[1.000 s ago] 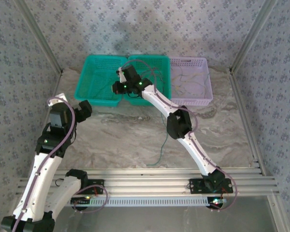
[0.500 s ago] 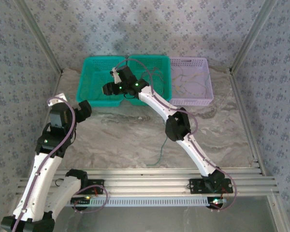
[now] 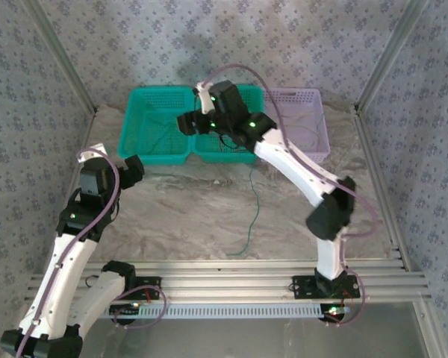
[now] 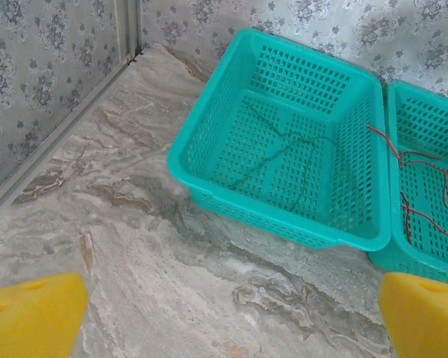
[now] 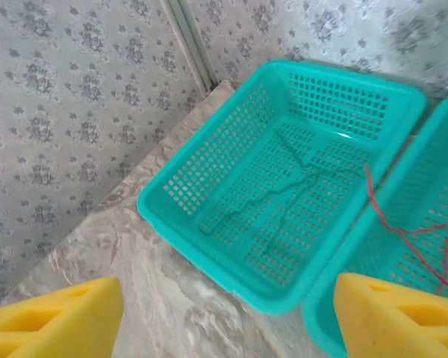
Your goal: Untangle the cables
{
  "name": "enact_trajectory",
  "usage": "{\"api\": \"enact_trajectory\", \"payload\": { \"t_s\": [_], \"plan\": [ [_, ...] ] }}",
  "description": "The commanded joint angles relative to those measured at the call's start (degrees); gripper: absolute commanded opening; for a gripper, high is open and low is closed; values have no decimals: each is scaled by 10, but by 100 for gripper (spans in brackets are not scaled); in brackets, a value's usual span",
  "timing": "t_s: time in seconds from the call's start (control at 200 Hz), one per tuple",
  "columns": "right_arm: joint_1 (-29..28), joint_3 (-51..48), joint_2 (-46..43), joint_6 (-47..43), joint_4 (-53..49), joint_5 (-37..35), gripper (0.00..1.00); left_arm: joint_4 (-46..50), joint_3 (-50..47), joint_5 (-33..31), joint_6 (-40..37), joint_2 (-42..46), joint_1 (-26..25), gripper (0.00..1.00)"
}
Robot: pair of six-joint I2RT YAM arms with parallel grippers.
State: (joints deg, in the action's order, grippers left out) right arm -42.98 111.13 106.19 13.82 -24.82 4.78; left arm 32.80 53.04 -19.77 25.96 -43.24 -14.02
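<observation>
Our right gripper (image 5: 224, 317), wide and empty, hangs over the teal baskets (image 3: 153, 159); the green cable (image 3: 252, 209) trails lengthwise towards our bases.

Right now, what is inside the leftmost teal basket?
Thin green cable, one strand or two, lies loosely across the floor of the leftmost teal basket; nothing else shows there. The floor strip just behind its near wall is partly hidden in both wrist views.
</observation>
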Motion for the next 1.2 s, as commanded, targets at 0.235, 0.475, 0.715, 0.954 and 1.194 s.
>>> {"api": "enact_trajectory", "payload": {
  "t_s": [0.235,0.475,0.715,0.954,1.194],
  "plan": [
    [-13,-358,-202,-12,90,-73,78,-12,-4,-11,-15,-4,-6,100],
    [5,-506,-250,-2,126,-102,79,-10,-5,-18,-18,-7,-9,100],
    [31,-582,-242,11,152,-166,79,-9,-5,-27,-23,-10,-17,100],
    [91,-595,-186,35,192,-153,79,-9,-5,-26,-25,-11,-17,100],
    [100,-545,-88,28,212,-136,77,-10,-6,-30,-27,-11,-18,100]
  ]
}}
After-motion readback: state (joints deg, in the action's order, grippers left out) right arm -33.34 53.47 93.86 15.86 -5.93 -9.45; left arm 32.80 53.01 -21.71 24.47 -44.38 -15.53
